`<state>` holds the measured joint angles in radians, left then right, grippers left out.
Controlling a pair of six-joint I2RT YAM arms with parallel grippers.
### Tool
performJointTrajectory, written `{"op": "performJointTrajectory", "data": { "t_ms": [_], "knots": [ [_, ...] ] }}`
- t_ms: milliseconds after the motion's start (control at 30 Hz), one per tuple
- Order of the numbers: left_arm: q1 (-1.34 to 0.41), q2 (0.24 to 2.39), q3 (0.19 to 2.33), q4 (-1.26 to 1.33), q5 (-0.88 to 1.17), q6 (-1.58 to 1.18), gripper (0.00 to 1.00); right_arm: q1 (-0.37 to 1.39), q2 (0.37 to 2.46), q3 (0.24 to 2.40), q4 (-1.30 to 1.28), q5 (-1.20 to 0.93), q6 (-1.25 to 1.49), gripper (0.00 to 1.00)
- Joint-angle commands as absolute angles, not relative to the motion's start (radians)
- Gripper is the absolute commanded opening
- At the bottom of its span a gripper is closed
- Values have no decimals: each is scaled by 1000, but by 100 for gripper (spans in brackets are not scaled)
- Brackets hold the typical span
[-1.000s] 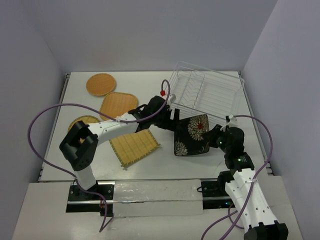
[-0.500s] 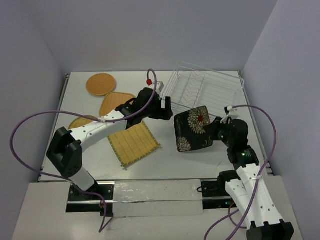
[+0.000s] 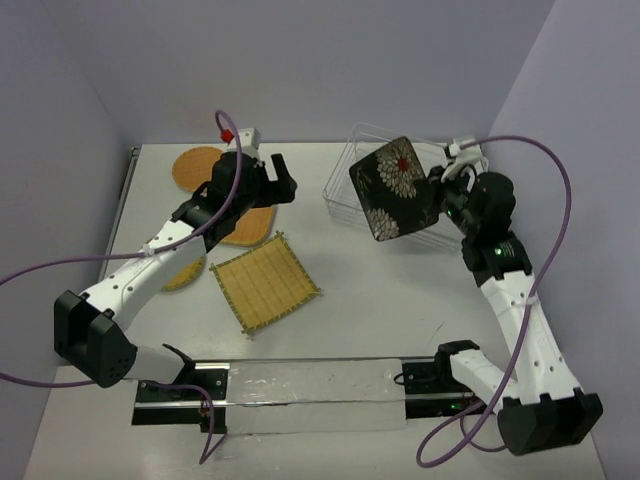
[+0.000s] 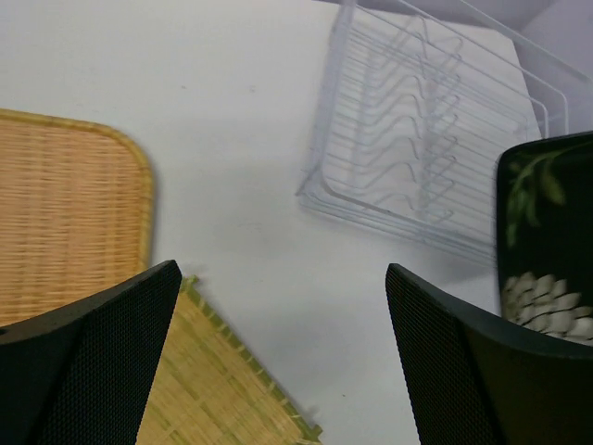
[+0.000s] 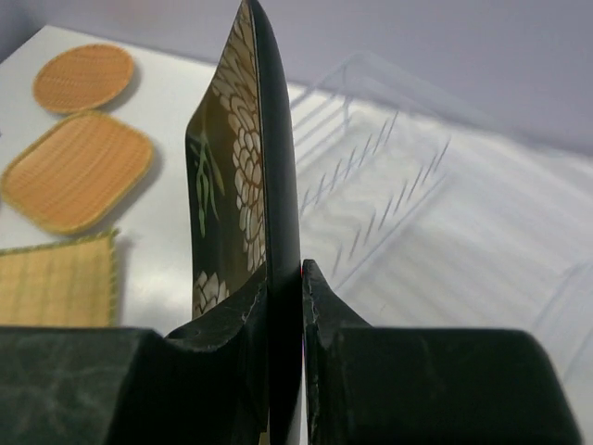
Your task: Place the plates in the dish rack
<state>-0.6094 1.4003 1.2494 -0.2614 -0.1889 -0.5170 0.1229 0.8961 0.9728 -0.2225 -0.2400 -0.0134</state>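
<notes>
Right wrist view: right gripper [image 5: 285,283] clamps the black flowered plate [image 5: 243,176] on edge beside the dish rack [image 5: 417,199]; next, lower it between two prongs [image 5: 372,225]. Left gripper [image 4: 278,297] gapes empty.

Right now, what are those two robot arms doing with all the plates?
The right gripper is shut on the black square plate with flowers, holding it up on edge close to the silvery wire dish rack. The left gripper hangs open and empty. Four other plates lie flat on the table: yellow woven-look square, orange rounded square, orange round, yellow round.
</notes>
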Motion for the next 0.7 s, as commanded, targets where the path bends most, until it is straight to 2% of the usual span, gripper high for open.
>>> {"op": "performJointTrajectory", "data": {
  "t_ms": [0,167,267,433,600,667],
  "knots": [
    [-537,1324,1206,-275,-237,-527,99,129,1046,1238,21,-262,-325,0],
    [-478,1242,1153,-271,-269,-514,99,129,1256,1509,-55,-313,-598,0],
    [-442,1201,1120,-254,-292,-502,99,127,1447,1760,-203,-328,-773,0],
    [-412,1184,1108,-226,-296,-486,99,112,1670,1987,-361,-332,-969,0],
    [-378,1227,1141,-265,-293,-495,99,91,1844,2227,-512,-370,-1028,0],
    [-361,1249,1149,-262,-273,-493,99,89,1869,2235,-526,-418,-1068,0]
  ]
}}
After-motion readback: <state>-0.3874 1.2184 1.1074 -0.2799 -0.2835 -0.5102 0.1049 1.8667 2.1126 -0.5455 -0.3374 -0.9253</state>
